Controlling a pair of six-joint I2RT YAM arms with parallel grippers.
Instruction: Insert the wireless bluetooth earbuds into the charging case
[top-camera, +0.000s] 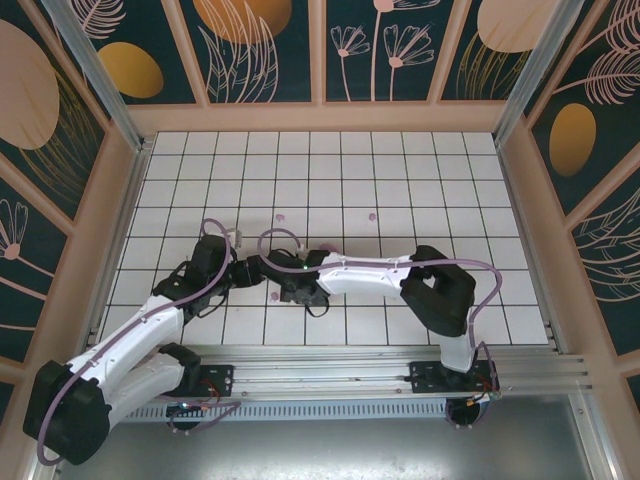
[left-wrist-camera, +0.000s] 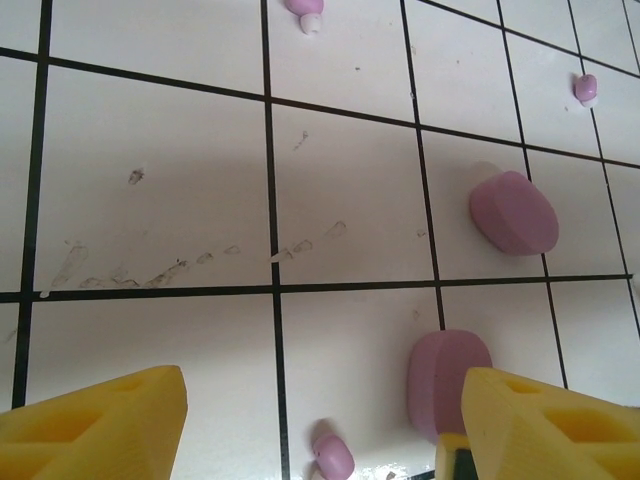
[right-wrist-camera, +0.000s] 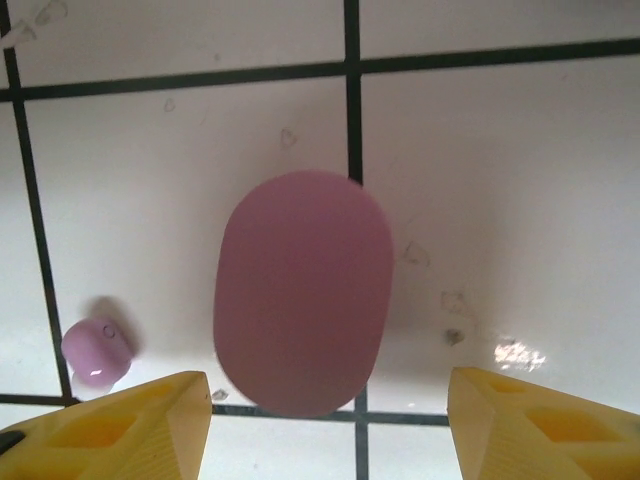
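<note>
L gripper spread wide, holding nothing, w/ an earbud at bottom centre of frame; R gripper also spread, empty, oval case mid-frame, same earbud lower left.

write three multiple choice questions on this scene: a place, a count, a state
1. Right wrist view: the earbud lies where from the pink oval? A left B right C on top
2. Left wrist view: how many pink ovals? A one B two C four
3. The right gripper is A shut on the oval B open C shut on an earbud
Answers: 1 A, it sits by the oval's lower left. 2 B, two lie apart from each other. 3 B, both fingers stand clear of the oval.
</note>
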